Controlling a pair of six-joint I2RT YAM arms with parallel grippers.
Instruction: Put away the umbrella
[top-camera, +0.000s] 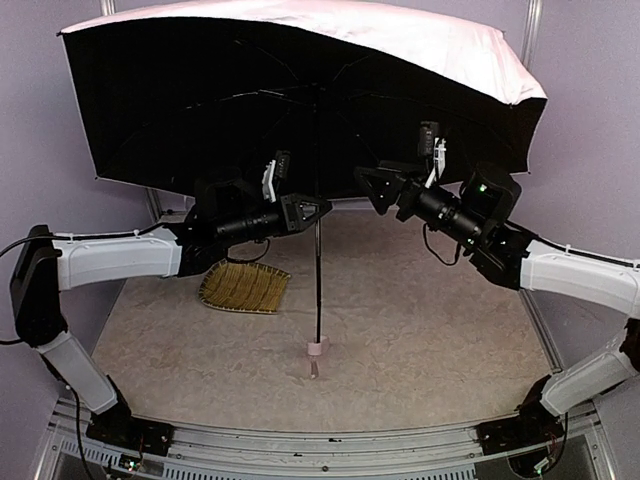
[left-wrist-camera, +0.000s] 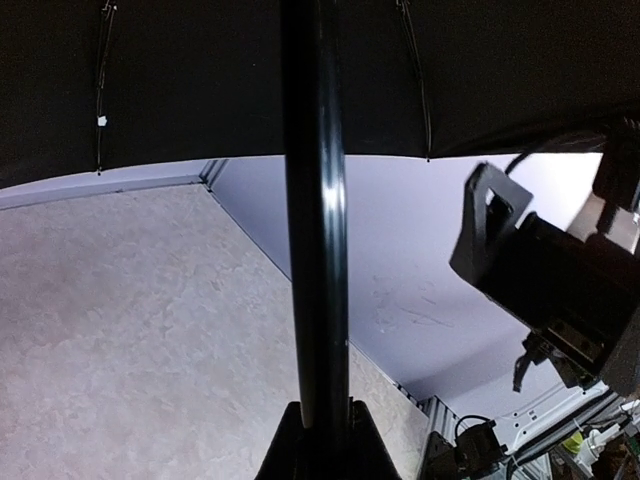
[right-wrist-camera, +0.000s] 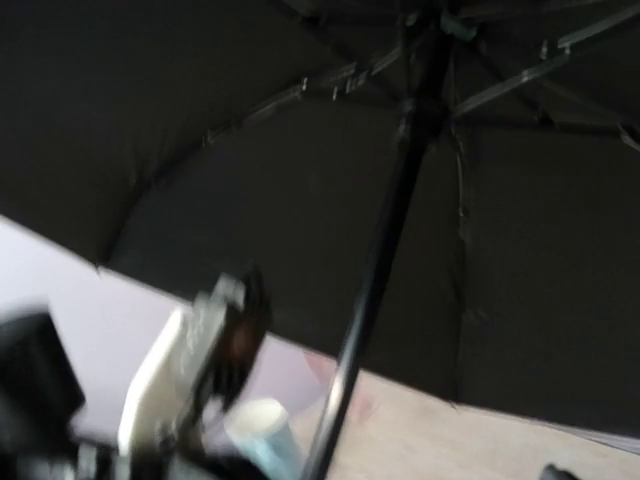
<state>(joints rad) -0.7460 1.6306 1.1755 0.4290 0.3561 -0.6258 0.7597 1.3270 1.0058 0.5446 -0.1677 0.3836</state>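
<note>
Near the middle of the surface (top-camera: 430, 330) the umbrella (top-camera: 300, 90) is held open and tilted, its handle (top-camera: 317, 348) up off the surface and its canopy (top-camera: 200, 110) spread above both arms. On the shaft (top-camera: 318, 285) the left gripper (top-camera: 320, 211) has its jaws clamped. Just right of the shaft, the right gripper (top-camera: 364, 186) has its jaws parted, holding nothing. A woven tray (top-camera: 245, 287) lies to the left.

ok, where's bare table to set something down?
Free: table right of the umbrella shaft, out to the right edge; also the near strip before its handle. Crowded: woven tray at left; left tool on the shaft, right tool beside it.
</note>
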